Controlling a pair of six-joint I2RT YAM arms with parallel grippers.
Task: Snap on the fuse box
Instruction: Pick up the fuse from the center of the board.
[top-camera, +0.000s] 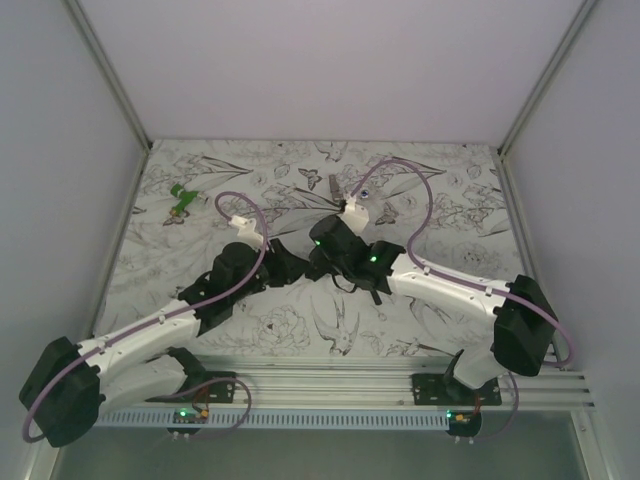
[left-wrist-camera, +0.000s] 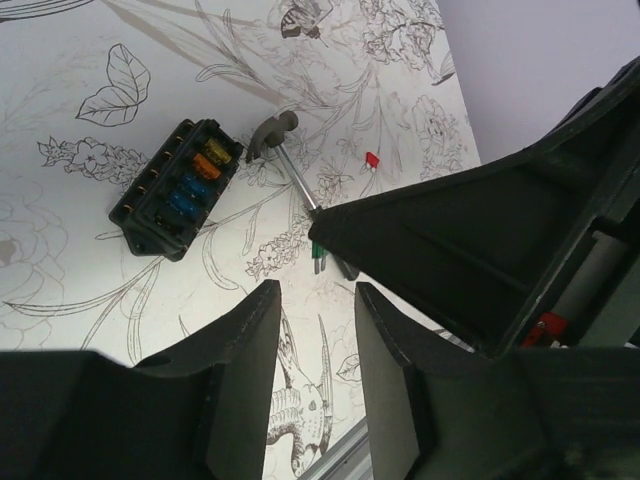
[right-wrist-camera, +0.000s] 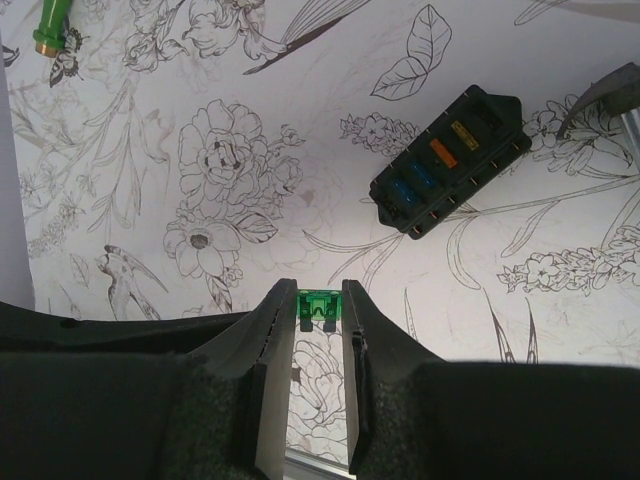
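Observation:
The fuse box (right-wrist-camera: 450, 160) is a small black box lying flat on the flower-patterned table, its lid off, showing a row of blue, orange and yellow fuses. In the left wrist view the fuse box (left-wrist-camera: 178, 190) lies up and left of my fingers. My right gripper (right-wrist-camera: 319, 292) is shut on a small green blade fuse (right-wrist-camera: 320, 303), held above the table, down and left of the box. My left gripper (left-wrist-camera: 315, 292) is open with a narrow gap and nothing between its fingers. It hovers close beside the right gripper (left-wrist-camera: 480, 250).
A small hammer (left-wrist-camera: 282, 142) with a grey head lies right of the box, its handle running under the right gripper. A loose red fuse (left-wrist-camera: 371, 160) lies beyond it. A green cylinder (right-wrist-camera: 50, 25) and green pieces (top-camera: 182, 198) lie far left. White walls (top-camera: 320, 60) enclose the table.

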